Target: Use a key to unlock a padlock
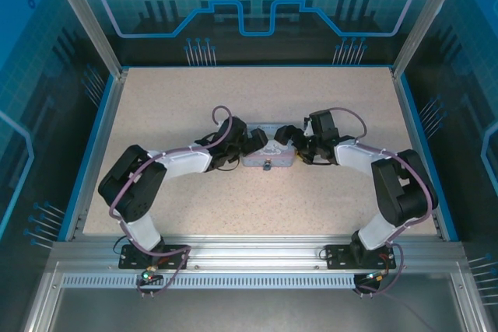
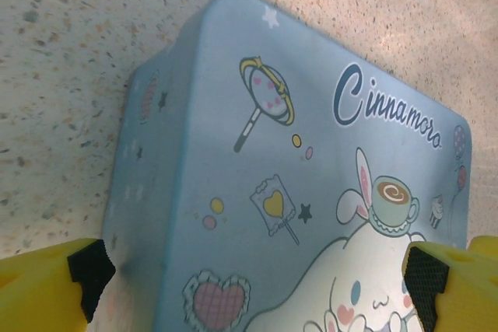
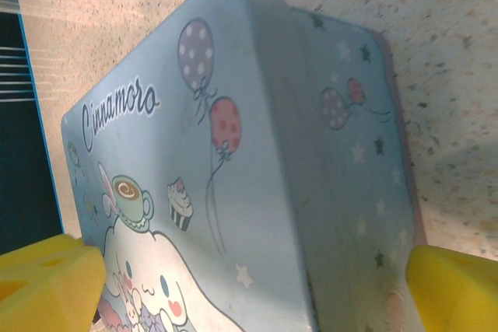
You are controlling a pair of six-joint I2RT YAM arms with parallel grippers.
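On the table [image 1: 194, 99] the padlock [image 1: 267, 166] sits near the wide-spread left hand [image 1: 260, 143] and right hand [image 1: 282, 137].

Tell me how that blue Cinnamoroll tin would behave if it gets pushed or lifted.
Probably stiff: the Cinnamoroll tin shows crisp flat faces and rounded corners. Its smooth printed surface looks slippery. Lying flat and low on the table, it should skid rather than tip or roll.

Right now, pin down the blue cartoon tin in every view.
Top external: tin at table centre.
Left wrist: tin spans centre to right.
Right wrist: tin lies across the centre.
Shared landmark: the speckled table around it.
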